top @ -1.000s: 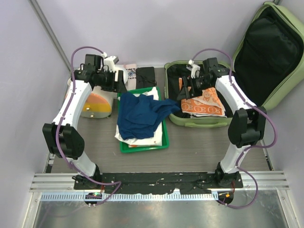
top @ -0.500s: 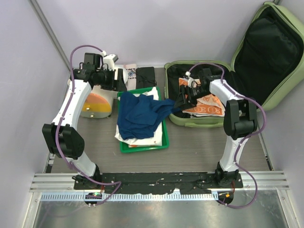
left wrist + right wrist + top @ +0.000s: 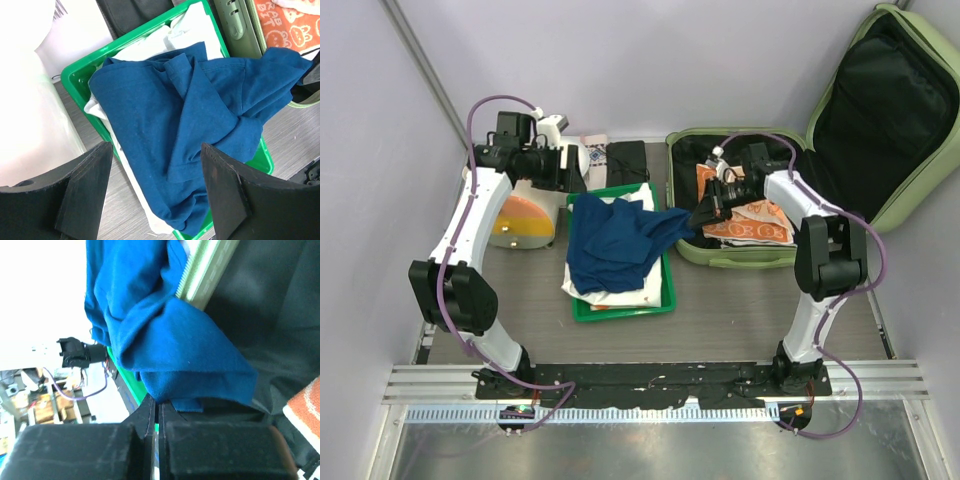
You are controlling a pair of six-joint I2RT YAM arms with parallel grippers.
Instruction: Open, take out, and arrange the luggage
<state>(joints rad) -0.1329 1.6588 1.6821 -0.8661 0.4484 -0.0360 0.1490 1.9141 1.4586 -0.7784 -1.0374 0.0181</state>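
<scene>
One corner of the blue shirt [image 3: 615, 240] is pinched by the right gripper [image 3: 706, 212] inside the luggage [image 3: 740, 258], the rest trailing left over the tray [image 3: 620, 312].

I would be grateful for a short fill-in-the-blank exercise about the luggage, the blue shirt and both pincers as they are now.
1. The lining of the open luggage is ____.
2. The blue shirt lies mostly in a ____ tray.
3. The left pincer hangs ____ above the tray.
4. The right pincer is ____ on the shirt's edge.

Missing words: black; green; open; shut.
</scene>
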